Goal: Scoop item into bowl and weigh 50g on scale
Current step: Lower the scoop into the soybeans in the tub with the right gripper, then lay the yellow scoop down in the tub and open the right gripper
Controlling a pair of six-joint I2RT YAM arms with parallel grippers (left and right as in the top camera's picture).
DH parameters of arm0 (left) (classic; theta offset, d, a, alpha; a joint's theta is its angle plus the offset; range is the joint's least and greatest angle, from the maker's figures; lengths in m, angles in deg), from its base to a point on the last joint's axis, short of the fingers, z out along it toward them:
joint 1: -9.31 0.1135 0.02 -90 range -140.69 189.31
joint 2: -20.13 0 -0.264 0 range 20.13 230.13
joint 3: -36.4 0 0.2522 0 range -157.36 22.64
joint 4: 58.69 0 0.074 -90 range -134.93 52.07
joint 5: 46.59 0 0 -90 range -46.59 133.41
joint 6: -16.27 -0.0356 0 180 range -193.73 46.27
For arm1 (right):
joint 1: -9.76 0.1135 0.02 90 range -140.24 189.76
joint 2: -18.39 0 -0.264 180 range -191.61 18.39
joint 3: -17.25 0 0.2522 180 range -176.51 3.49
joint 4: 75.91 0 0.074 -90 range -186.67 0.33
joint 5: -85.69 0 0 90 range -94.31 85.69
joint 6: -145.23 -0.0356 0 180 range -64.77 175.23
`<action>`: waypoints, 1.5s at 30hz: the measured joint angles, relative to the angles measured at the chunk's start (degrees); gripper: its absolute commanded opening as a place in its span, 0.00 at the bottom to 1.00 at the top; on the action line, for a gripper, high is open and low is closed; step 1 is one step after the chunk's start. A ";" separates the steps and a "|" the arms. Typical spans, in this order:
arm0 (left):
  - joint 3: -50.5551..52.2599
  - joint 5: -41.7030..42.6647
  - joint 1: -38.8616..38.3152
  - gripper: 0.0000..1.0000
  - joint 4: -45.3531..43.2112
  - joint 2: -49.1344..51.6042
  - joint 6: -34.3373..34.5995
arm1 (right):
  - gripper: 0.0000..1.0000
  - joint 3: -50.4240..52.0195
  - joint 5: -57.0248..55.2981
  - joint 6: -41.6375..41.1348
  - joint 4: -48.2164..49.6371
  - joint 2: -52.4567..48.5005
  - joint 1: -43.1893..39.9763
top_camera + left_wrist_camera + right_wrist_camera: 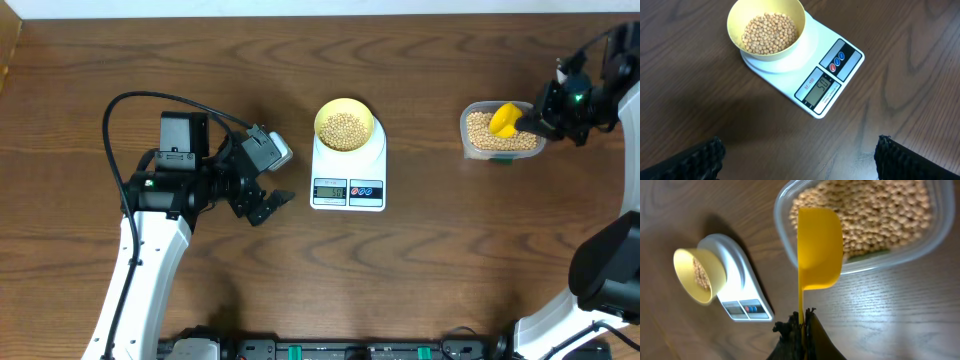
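The pale-yellow bowl (345, 125) stands on the white scale (372, 160) and holds a layer of tan beans (769, 32). The scale's display (820, 90) is lit. My left gripper (800, 150) hovers open to the left of the scale, apart from it, with nothing between its fingers. My right gripper (802, 320) is shut on the thin handle of a yellow scoop (819, 245). The scoop's cup hangs over a clear tub (890, 262) full of beans (880, 210). No beans show on the scoop's visible face.
The tub (468, 140) sits at the right of the table, a short way from the scale (742, 272). The left arm's body and cable (150, 100) lie left of the scale. Bare wood surrounds both.
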 measured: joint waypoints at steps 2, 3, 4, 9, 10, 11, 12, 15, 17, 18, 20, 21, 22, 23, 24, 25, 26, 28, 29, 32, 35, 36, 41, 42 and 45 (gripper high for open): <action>0.00 0.02 -0.02 0.98 0.00 0.00 0.00 | 0.01 1.66 -0.98 -4.13 1.16 0.00 -0.63; 0.00 0.02 0.00 0.98 0.00 0.00 0.00 | 0.01 2.40 -2.03 -6.84 1.62 0.00 -0.72; 0.00 0.02 0.00 0.98 -0.02 0.00 0.00 | 0.01 3.34 -3.23 -9.64 2.23 0.00 -0.79; 0.00 0.02 0.00 0.98 0.00 0.00 0.00 | 0.01 7.56 -4.74 -19.76 8.96 0.00 -0.79; 0.00 0.02 0.00 0.98 -0.02 0.00 0.00 | 0.01 8.09 -4.55 -20.65 9.99 -0.02 -0.79; 0.00 0.00 0.00 0.98 -0.02 0.00 0.00 | 0.01 8.44 -4.35 -21.51 10.78 -0.02 -0.79; 0.00 0.00 0.00 0.98 -0.02 0.00 0.00 | 0.01 8.72 -4.20 -22.40 11.65 -0.02 -0.79; 0.00 0.00 -0.02 0.98 -0.02 0.00 0.00 | 0.01 8.85 -3.93 -23.91 13.31 -0.02 -0.79; 0.00 0.02 0.00 0.98 -0.02 0.00 0.00 | 0.01 8.87 -3.80 -24.44 14.36 -0.02 -0.83; 0.00 0.00 0.00 0.97 -0.02 0.00 0.00 | 0.01 8.87 -3.80 -24.59 14.60 -0.02 -0.83; 0.00 0.00 0.00 0.98 -0.02 0.00 0.00 | 0.01 8.87 -3.76 -25.07 14.60 -0.02 -0.83; 0.00 0.00 0.00 0.97 0.00 0.00 0.00 | 0.01 8.94 -3.65 -25.29 14.60 -0.02 -0.83; 0.00 0.02 0.00 0.98 -0.02 0.00 0.00 | 0.01 9.03 -3.58 -25.40 14.49 -0.02 -0.83; 0.00 0.00 0.00 0.98 -0.02 0.00 0.00 | 0.01 9.11 -3.58 -25.49 14.43 -0.02 -0.83; 0.00 0.00 0.00 0.98 -0.02 0.00 0.00 | 0.01 9.31 -3.56 -25.53 14.45 -0.02 -0.83; 0.00 0.00 0.00 0.98 -0.02 0.00 0.00 | 0.01 9.49 -3.56 -25.53 14.40 -0.02 -0.83; 0.00 0.02 0.00 0.98 -0.02 0.00 0.00 | 0.01 9.60 -3.56 -25.55 14.40 -0.02 -0.83; 0.00 0.00 0.00 0.98 -0.02 0.00 0.00 | 0.01 9.66 -3.56 -25.55 14.43 -0.02 -0.83; 0.00 0.00 0.00 0.98 -0.02 0.00 0.00 | 0.01 9.66 -3.56 -25.55 14.43 -0.02 -0.83; 0.00 0.00 0.00 0.98 -0.02 0.00 0.00 | 0.01 9.68 -3.54 -25.55 14.45 -0.02 -0.83; 0.00 0.00 0.00 0.98 -0.02 0.00 0.00 | 0.02 9.68 -3.56 -25.55 14.47 -0.02 -0.83; 0.00 0.00 0.00 0.98 -0.02 0.00 0.00 | 0.02 9.68 -3.56 -25.55 14.47 -0.02 -0.83; 0.00 0.00 -0.02 0.98 -0.02 0.00 0.00 | 0.07 9.68 -3.58 -25.62 14.43 -0.02 -0.83; 0.00 0.00 0.00 0.98 -0.02 0.00 0.00 | 0.08 9.68 -3.56 -25.66 14.40 -0.02 -0.83; 0.00 0.02 -0.02 0.98 -0.02 0.00 0.00 | 0.13 9.68 -3.58 -25.68 13.18 -0.02 -0.83</action>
